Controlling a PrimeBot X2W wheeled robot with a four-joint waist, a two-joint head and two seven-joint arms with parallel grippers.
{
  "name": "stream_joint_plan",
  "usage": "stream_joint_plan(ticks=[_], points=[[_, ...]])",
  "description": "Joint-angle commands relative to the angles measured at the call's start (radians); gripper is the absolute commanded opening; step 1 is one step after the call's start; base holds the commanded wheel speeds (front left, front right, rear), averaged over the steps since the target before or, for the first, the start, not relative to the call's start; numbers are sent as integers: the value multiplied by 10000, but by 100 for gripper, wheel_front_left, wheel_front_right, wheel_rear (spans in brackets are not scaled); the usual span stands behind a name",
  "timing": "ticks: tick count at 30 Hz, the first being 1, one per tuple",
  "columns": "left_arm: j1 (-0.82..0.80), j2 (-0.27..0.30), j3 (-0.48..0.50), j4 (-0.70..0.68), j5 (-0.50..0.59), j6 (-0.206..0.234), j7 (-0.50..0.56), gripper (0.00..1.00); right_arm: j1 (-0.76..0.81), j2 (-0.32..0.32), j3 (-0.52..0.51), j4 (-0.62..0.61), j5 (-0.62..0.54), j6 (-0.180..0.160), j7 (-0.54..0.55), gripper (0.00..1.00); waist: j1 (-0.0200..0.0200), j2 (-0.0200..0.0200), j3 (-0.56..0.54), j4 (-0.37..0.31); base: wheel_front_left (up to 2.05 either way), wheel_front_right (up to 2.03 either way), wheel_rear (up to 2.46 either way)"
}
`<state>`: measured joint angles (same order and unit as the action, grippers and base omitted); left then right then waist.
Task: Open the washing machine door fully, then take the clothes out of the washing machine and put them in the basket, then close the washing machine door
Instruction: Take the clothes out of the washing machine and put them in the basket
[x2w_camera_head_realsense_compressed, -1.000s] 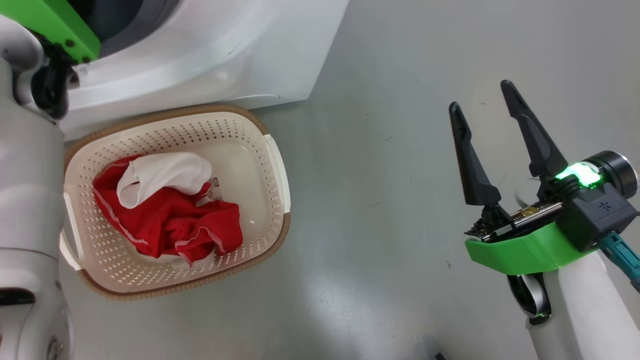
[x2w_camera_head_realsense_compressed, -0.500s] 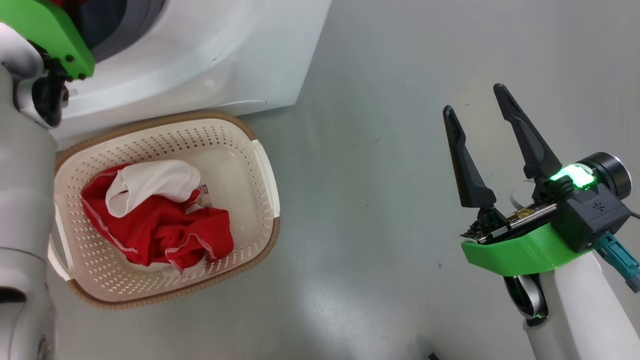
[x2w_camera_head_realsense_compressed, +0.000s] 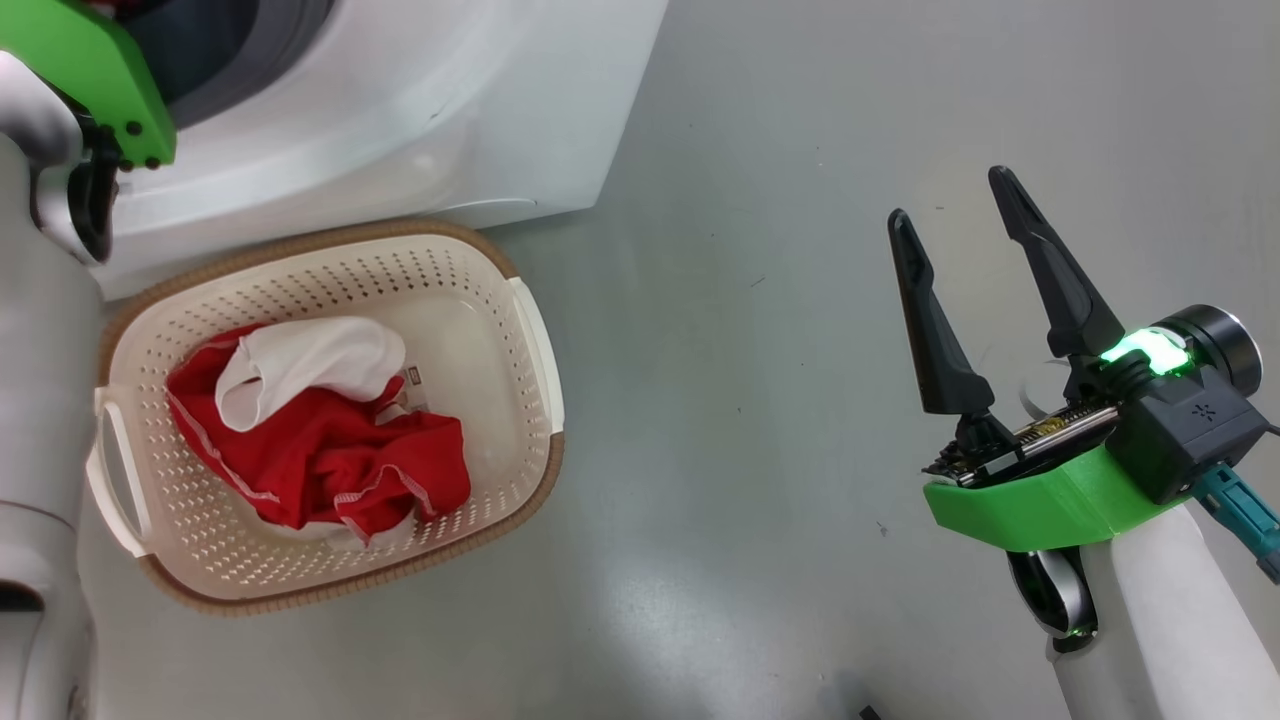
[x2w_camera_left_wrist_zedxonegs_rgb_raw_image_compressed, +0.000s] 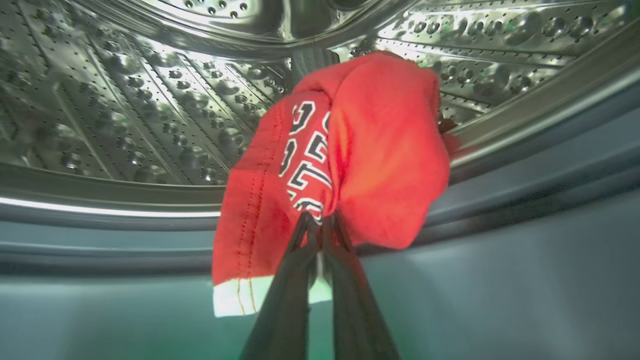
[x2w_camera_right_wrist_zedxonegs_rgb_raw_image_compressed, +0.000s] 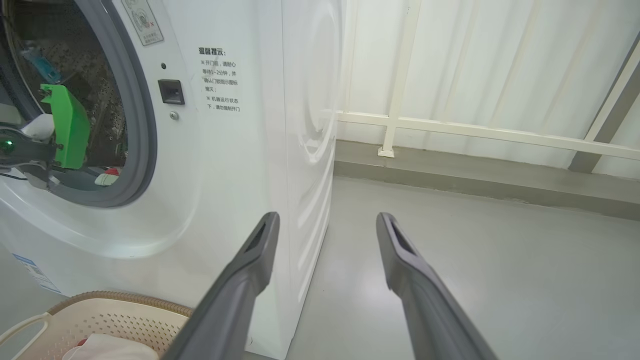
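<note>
Inside the perforated steel drum (x2w_camera_left_wrist_zedxonegs_rgb_raw_image_compressed: 125, 100), my left gripper (x2w_camera_left_wrist_zedxonegs_rgb_raw_image_compressed: 320, 225) is shut on a red garment (x2w_camera_left_wrist_zedxonegs_rgb_raw_image_compressed: 380, 150) with black-and-white lettering and a white hem, which hangs over the drum's lip. In the head view the left arm's green wrist (x2w_camera_head_realsense_compressed: 90, 70) reaches into the washing machine (x2w_camera_head_realsense_compressed: 400, 120). The cream basket (x2w_camera_head_realsense_compressed: 530, 330) stands on the floor before the machine, holding red clothes (x2w_camera_head_realsense_compressed: 330, 460) with a white piece (x2w_camera_head_realsense_compressed: 310, 365) on top. My right gripper (x2w_camera_head_realsense_compressed: 950, 195) is open over bare floor, far right of the basket. The washing machine door is out of view.
The right wrist view shows my right gripper (x2w_camera_right_wrist_zedxonegs_rgb_raw_image_compressed: 327, 216) open beside the machine's front corner (x2w_camera_right_wrist_zedxonegs_rgb_raw_image_compressed: 280, 150), with the basket rim (x2w_camera_right_wrist_zedxonegs_rgb_raw_image_compressed: 110, 300) low at the left. A white railing (x2w_camera_right_wrist_zedxonegs_rgb_raw_image_compressed: 450, 125) and pale wall run behind the grey floor (x2w_camera_right_wrist_zedxonegs_rgb_raw_image_compressed: 500, 260).
My left gripper has gone from open to shut on the red garment in the drum. The head view has shifted a little. The right arm has stayed put.
</note>
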<state>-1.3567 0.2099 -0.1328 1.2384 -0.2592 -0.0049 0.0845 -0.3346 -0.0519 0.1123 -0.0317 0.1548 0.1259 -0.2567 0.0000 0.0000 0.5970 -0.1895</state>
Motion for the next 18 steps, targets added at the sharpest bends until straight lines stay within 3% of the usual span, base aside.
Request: stream_joint_plan(ticks=[1, 6, 18], points=[[-17, 508, -23, -298, 157, 138, -185, 0, 60, 16, 200, -207, 58, 48, -51, 100, 0, 0, -42, 26, 0, 0, 0], [223, 601, -318, -444, 390, 242, -728, 0, 63, 16, 214, -206, -23, 48, -51, 100, 0, 0, -170, 119, 0, 0, 0], [1726, 486, -523, -1397, 264, -181, -2973, 0, 183, 16, -11, -293, -6, 48, -51, 100, 0, 0, -607, 653, 0, 0, 0]])
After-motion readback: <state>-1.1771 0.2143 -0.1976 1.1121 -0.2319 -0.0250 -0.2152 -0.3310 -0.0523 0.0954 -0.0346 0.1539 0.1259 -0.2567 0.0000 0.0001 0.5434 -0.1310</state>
